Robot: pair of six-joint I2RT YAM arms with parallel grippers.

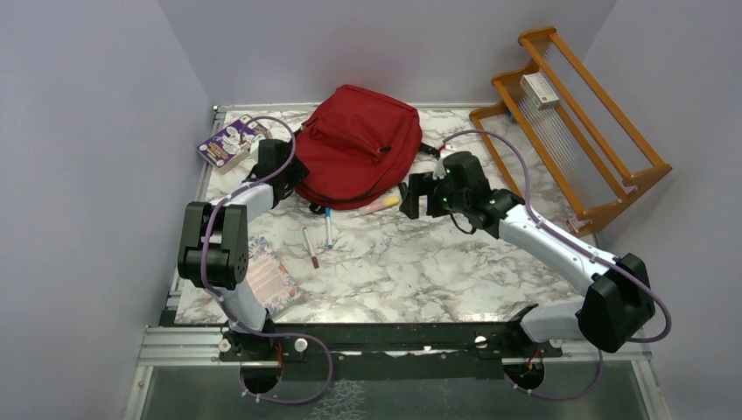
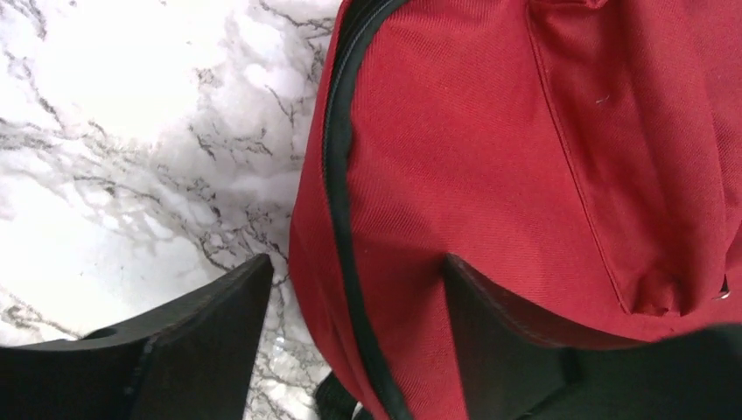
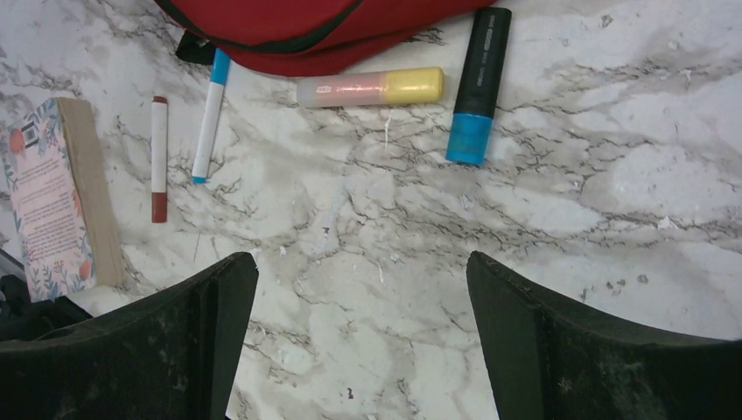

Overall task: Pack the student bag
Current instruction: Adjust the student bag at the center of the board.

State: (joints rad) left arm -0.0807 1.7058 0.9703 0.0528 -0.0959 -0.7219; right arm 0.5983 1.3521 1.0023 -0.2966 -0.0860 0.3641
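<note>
L hand (image 2: 356, 269) astride student bag (image 1: 359, 140) edge (jaws apart); R hand (image 3: 360, 262) wide.

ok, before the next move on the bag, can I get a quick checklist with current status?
1. Is the left gripper straddling the zipped edge of the student bag? Ok.
2. Does the left gripper have hold of the fabric? Not ok: the jaws are apart and the table shows between one finger and the bag.
3. Is the bag open for loading? Cannot tell: no opening shows in any view.
4. Is the right gripper open and empty? Ok.
5. Are the yellow-capped marker and black marker lying free in front of the bag? Ok.
6. Is the blue pen free? Cannot tell: one end meets the bag's edge.
</note>
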